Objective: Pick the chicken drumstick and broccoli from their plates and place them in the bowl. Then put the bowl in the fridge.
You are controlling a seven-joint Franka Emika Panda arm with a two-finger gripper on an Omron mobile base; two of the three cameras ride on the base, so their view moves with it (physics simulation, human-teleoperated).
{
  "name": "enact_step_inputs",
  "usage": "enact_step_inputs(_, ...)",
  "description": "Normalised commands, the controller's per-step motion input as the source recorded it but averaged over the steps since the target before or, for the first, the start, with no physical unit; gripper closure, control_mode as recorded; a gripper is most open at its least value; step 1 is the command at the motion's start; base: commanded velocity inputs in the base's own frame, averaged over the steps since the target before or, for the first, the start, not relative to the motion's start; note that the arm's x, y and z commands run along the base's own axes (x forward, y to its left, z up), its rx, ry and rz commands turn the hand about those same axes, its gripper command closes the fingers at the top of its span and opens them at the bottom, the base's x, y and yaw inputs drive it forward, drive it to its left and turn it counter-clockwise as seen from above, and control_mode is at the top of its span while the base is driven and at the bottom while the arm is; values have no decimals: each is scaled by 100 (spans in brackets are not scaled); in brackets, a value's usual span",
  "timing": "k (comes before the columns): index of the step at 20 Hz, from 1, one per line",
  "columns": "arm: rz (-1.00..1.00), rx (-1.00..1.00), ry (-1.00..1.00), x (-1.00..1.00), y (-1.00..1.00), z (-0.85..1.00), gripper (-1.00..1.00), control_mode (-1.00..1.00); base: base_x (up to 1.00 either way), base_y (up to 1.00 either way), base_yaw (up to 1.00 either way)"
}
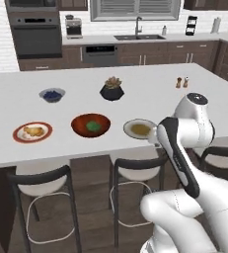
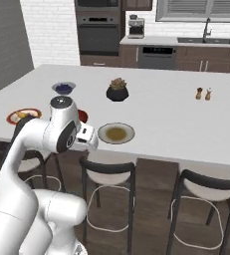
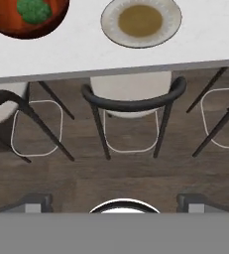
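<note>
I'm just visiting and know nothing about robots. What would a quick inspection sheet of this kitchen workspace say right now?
Surface: white island counter, stools tucked under its near edge.
Job's things: broccoli already in the wooden bowl; chicken drumstick on the red-rimmed plate; beige plate bare; fridge: nothing seen.
Clutter: blueberry bowl, potted succulent, salt and pepper shakers.
Grippers: gripper open, holding nothing, looking down past the counter edge at a stool.
Cables: nothing seen.
Surroundings: oven, sink, coffee maker, window along the back wall.
</note>
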Motion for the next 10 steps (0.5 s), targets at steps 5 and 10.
enact_step_inputs(5,0,0,0,0,0,0,-100,100,-4,100,0)
enact_step_inputs(10,0,0,0,0,0,0,-100,100,54,100,0)
